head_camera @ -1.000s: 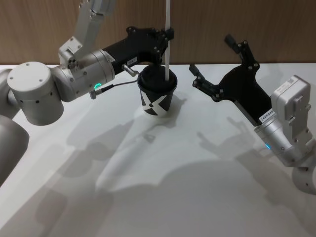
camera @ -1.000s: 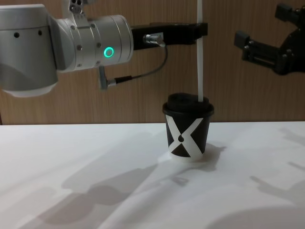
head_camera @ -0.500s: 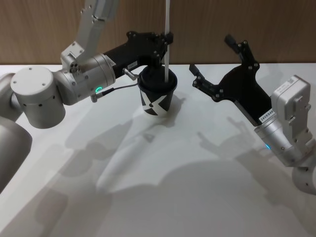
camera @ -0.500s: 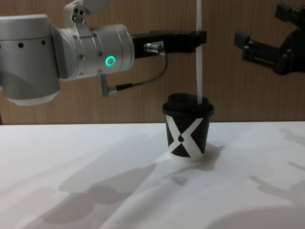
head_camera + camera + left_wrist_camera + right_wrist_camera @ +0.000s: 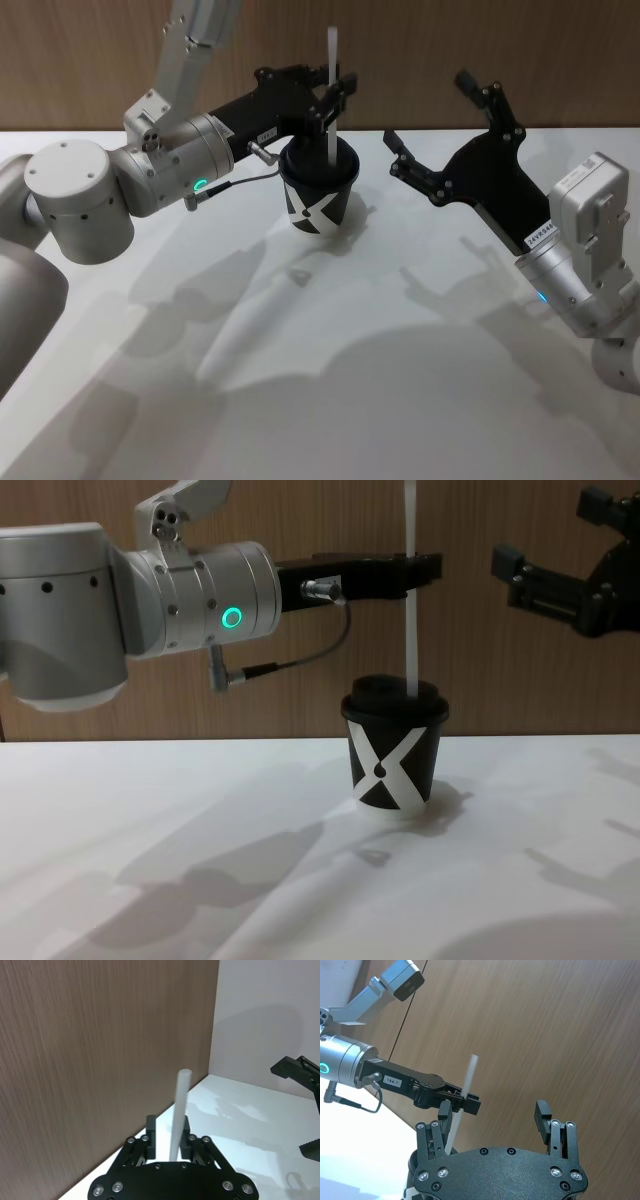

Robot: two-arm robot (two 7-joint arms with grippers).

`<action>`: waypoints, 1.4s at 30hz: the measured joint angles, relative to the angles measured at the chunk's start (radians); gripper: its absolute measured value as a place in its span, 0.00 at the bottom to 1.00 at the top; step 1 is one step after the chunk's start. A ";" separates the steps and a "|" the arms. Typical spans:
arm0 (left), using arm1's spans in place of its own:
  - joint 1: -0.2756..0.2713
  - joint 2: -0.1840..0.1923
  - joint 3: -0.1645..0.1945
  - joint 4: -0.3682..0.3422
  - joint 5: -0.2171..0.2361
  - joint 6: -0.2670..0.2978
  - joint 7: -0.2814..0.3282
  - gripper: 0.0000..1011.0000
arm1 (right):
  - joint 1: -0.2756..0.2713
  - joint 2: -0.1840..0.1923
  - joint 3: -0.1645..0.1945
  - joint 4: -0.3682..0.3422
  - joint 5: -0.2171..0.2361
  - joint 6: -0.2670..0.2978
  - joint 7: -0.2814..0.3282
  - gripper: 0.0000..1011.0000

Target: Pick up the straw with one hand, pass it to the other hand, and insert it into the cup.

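Note:
The black cup [image 5: 318, 195] with the white X stands on the white table [image 5: 330, 380], also seen from the side [image 5: 395, 760]. The white straw [image 5: 330, 55] stands upright, its lower end in the cup's lid [image 5: 395, 692]. My left gripper [image 5: 335, 92], on the silver arm with the green ring, hovers just above the lid around the straw [image 5: 410, 630]. In the left wrist view its fingers are slightly open, the straw [image 5: 180, 1095] leaning on one with a gap to the other. My right gripper [image 5: 428, 108] hangs open and empty to the right of the cup.
A wooden wall [image 5: 560, 50] runs behind the table. A dark cable with a metal plug [image 5: 290, 660] loops under the left wrist. The right arm's silver wrist [image 5: 585, 250] sits at the right edge.
The straw has slid down through the left gripper, so its top end now shows in the head view. The left gripper dropped slightly and its fingers parted. The right arm stayed still.

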 joint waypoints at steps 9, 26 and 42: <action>0.001 -0.002 -0.002 0.004 0.001 -0.001 0.000 0.50 | 0.000 0.000 0.000 0.000 0.000 0.000 0.000 0.99; 0.007 -0.002 -0.006 0.003 0.002 -0.010 -0.009 0.99 | -0.002 -0.005 0.003 -0.003 0.004 0.005 0.000 0.99; 0.046 0.043 -0.015 -0.048 0.001 -0.050 -0.073 0.99 | -0.026 -0.062 0.028 -0.056 0.107 0.100 -0.020 0.99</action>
